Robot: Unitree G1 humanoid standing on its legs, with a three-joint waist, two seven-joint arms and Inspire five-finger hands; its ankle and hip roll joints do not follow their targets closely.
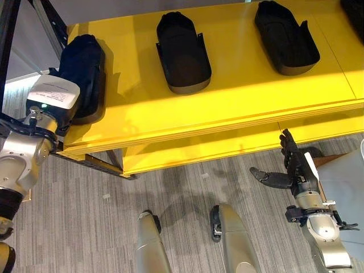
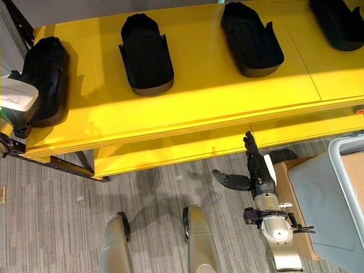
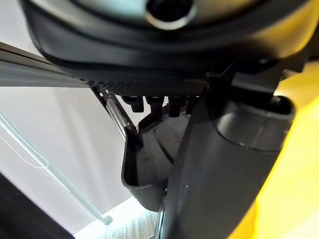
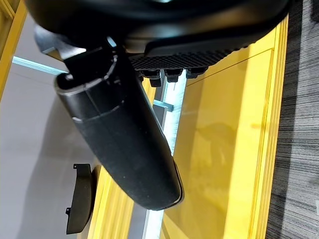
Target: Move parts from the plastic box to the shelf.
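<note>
On the yellow shelf (image 2: 187, 108), black parts lay in a row: one at the far left end (image 2: 45, 77), a second (image 2: 147, 54) to its right, a third (image 2: 250, 38) further right, and a fourth (image 2: 338, 20) at the right edge. The left hand (image 1: 54, 96) rested at the leftmost part; whether its fingers gripped it could not be told. The right hand (image 2: 256, 173) hung below the shelf's near edge, fingers straight and thumb spread, holding nothing. The grey plastic box (image 2: 335, 199) stood at the near right.
</note>
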